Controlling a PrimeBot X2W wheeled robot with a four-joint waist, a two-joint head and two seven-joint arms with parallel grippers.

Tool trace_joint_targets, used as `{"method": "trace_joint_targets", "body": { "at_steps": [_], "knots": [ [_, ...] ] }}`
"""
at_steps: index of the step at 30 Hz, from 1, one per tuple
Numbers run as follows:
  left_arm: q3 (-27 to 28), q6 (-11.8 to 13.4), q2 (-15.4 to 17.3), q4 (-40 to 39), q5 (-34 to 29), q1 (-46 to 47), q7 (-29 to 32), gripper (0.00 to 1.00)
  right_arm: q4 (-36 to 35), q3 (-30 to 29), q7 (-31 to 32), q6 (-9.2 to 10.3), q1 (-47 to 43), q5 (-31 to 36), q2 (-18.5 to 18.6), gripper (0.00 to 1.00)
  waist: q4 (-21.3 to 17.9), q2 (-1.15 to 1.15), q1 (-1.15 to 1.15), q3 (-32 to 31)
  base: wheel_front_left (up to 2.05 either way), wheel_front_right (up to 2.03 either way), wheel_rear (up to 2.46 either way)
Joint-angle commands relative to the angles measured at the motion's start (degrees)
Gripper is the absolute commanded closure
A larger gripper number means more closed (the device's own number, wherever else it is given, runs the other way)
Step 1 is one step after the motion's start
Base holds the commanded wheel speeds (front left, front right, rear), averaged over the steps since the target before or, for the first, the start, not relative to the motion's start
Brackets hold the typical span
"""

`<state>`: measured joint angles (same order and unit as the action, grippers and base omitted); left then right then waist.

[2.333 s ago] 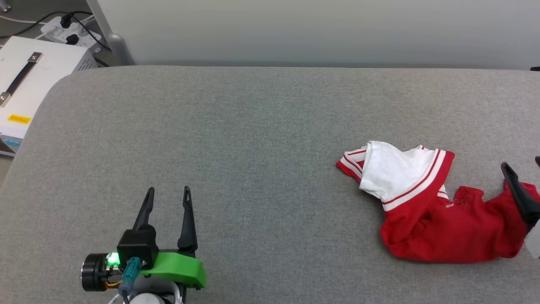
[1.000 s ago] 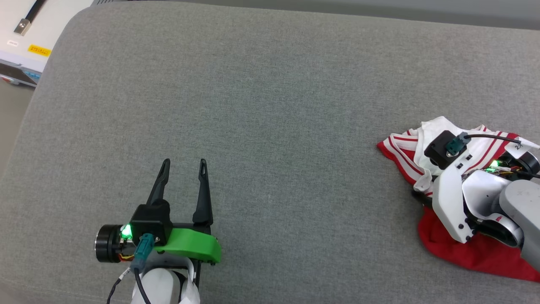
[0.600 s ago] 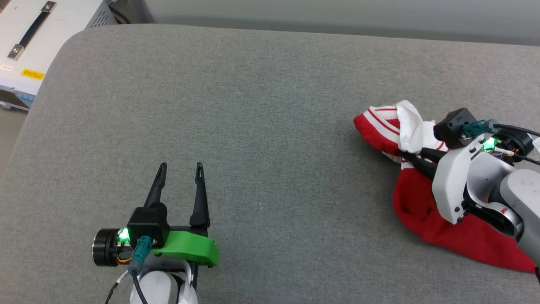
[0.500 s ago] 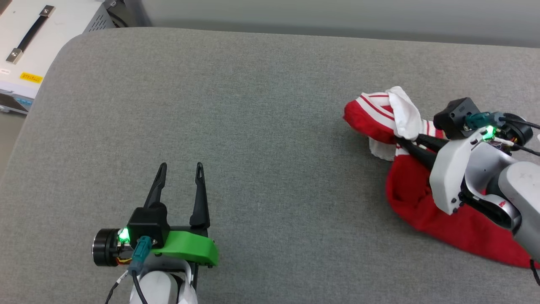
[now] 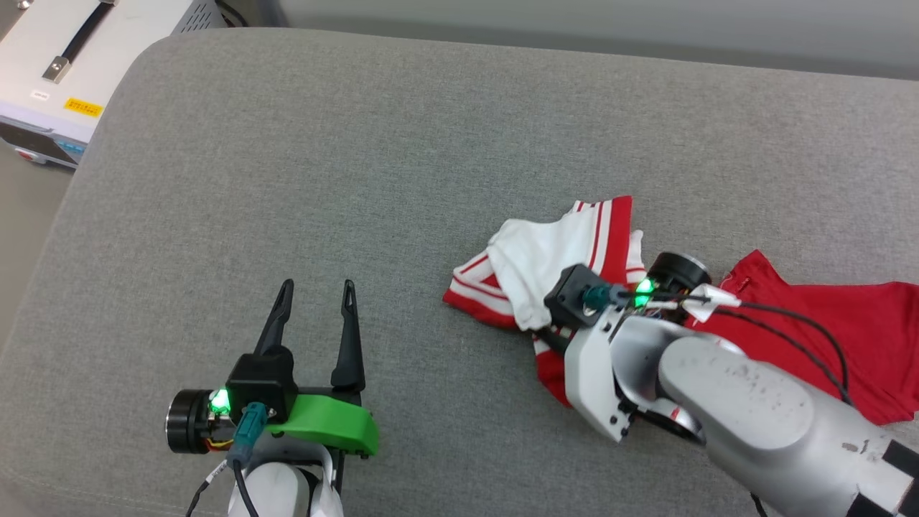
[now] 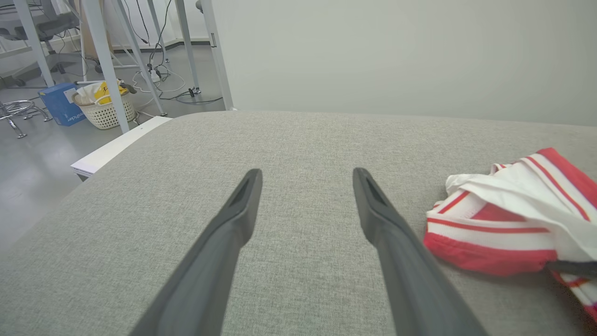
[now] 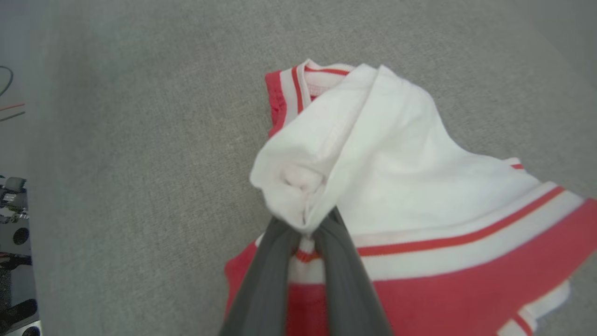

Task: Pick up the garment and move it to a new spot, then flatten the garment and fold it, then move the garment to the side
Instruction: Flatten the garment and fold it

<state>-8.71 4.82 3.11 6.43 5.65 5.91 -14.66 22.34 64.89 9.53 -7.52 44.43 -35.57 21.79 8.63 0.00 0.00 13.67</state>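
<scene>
The garment (image 5: pixel 553 251) lies crumpled on the grey padded table (image 5: pixel 323 158), right of the middle. Its white sleeve and striped trim are bunched toward the left, and its red body (image 5: pixel 826 323) trails off to the right. My right gripper (image 7: pixel 308 224) is shut on a fold of the white sleeve. In the head view the right gripper (image 5: pixel 542 332) is mostly hidden under its white wrist housing. My left gripper (image 5: pixel 316 294) hovers open at the lower left, nothing between its fingers. In the left wrist view the garment (image 6: pixel 503 219) lies just right of the left gripper (image 6: pixel 305 175).
A white case with a black handle (image 5: pixel 50 64) stands beyond the table's rounded far-left corner. The left wrist view shows floor beyond that edge with a basket (image 6: pixel 105 109), a blue box (image 6: pixel 58 102) and metal frame legs (image 6: pixel 105 60). A pale wall backs the table.
My right gripper has shut on the garment's sleeve and pulled the garment leftward toward the table's middle, stretching the red body out behind. The head camera shifted. The left gripper stayed open in place.
</scene>
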Motion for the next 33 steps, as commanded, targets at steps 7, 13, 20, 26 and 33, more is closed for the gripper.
{"method": "trace_joint_targets", "body": {
  "at_steps": [7, 13, 20, 26, 33],
  "knots": [
    [0.8, 0.8, -0.2, 0.1, 0.7, -0.6, -0.3, 0.0, 5.4, 7.6, -3.1, 0.03, -2.9, -4.0, -3.1, 1.0, 0.2, 0.0, 0.0, -0.1, 0.0, 0.0, 0.0],
    [2.9, 0.4, -0.2, 0.0, -0.2, -1.3, -0.3, 0.0, 5.5, 6.9, -12.2, 0.03, -3.4, -5.2, -2.5, 0.0, -1.7, 0.0, 0.0, -2.2, 0.0, 0.0, 0.0],
    [5.4, -1.3, 0.6, -0.9, -1.9, -1.5, -0.3, 0.0, 2.6, -4.0, -22.1, 0.03, -8.4, -4.2, 0.1, 0.0, -4.1, 0.0, 0.0, -5.2, 0.0, 0.0, 0.0],
    [7.1, -3.3, 2.8, -2.5, -2.7, 0.5, -0.3, 0.0, -1.4, -23.0, -24.3, 0.03, -17.5, 2.0, 0.7, 0.0, -6.3, 0.0, 0.0, -6.6, 0.0, 0.0, 0.0],
    [6.3, -8.7, 7.6, -1.8, -3.6, 8.0, -0.3, 0.0, -6.9, -42.3, -24.5, 0.03, -29.5, 13.8, -1.9, 0.0, -8.2, 0.0, 0.0, -6.6, 0.0, 0.0, 0.0]
  ]
}}
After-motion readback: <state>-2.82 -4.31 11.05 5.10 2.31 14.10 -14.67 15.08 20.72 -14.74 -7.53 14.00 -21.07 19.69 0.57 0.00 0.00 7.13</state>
